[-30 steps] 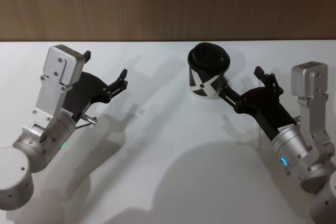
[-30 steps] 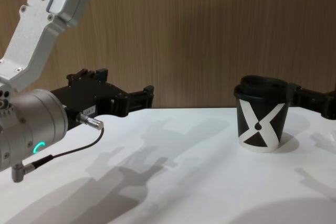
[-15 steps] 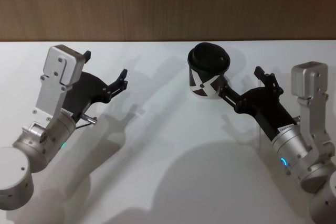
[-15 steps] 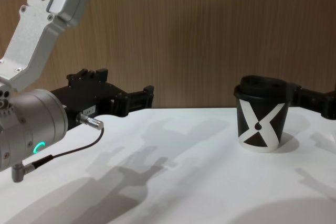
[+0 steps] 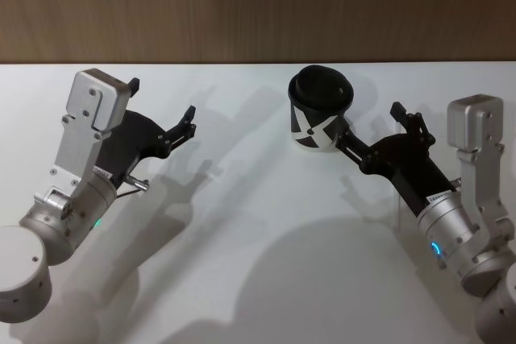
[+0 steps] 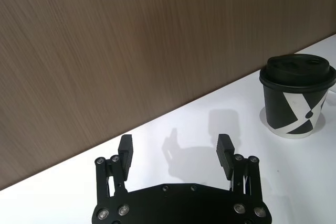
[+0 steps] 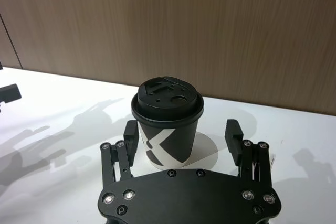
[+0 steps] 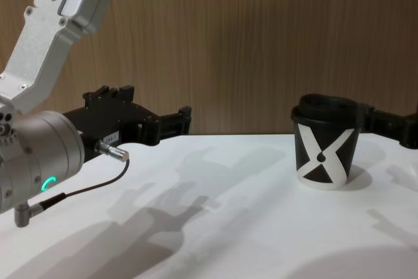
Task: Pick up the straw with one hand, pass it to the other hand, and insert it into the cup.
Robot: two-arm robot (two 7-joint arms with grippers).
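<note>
Fingers (image 6: 125, 150) of the left gripper (image 5: 163, 98) stand wide apart with nothing between them, hovering over the left side of the table (image 5: 242, 223). The right gripper (image 5: 367, 122) is spread just as wide and holds nothing, with one finger (image 7: 130, 130) right beside the wall of the upright, lidded cup (image 5: 320, 110); whether it touches cannot be told. In the chest view that gripper is cut off at the edge, and a faint pale line (image 5: 401, 211) on the table beneath it is too dim to identify
</note>
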